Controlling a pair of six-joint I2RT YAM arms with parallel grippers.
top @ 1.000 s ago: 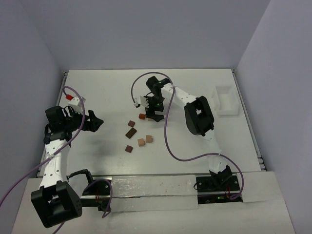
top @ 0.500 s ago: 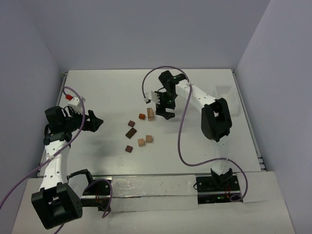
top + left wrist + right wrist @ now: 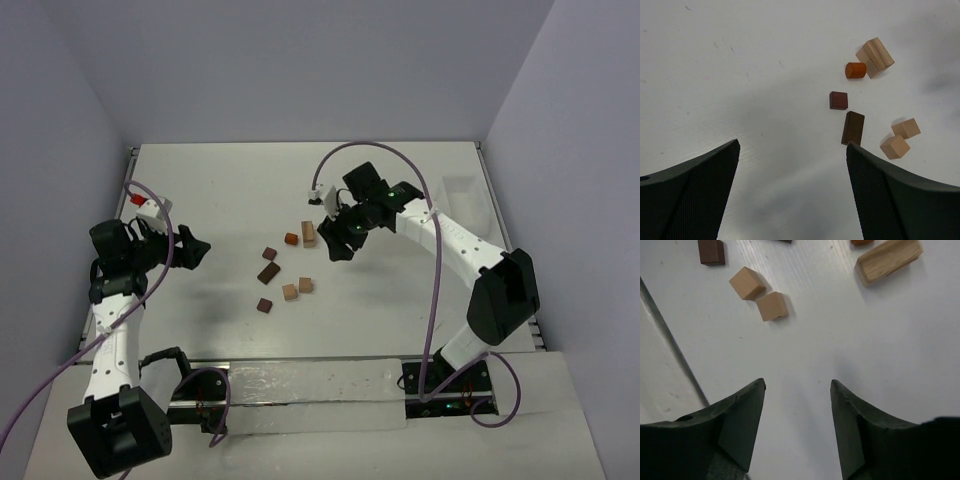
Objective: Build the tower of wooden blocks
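The wood blocks lie singly on the white table, none stacked, so no tower is in view. A long tan block lies beside an orange cylinder. Below them are a dark cube, a long dark block, two tan cubes and another dark cube. My right gripper hovers just right of the long tan block, open with nothing between its fingers. My left gripper is open and well left of the blocks, facing the long dark block.
A white open box stands at the table's right edge. Purple cables loop from both arms over the table. A metal rail runs along the table's near edge.
My right arm has swung out to the right and drawn back from the long tan block, which now lies uncovered by the orange cylinder. Its jaws have narrowed. The left arm barely moved.
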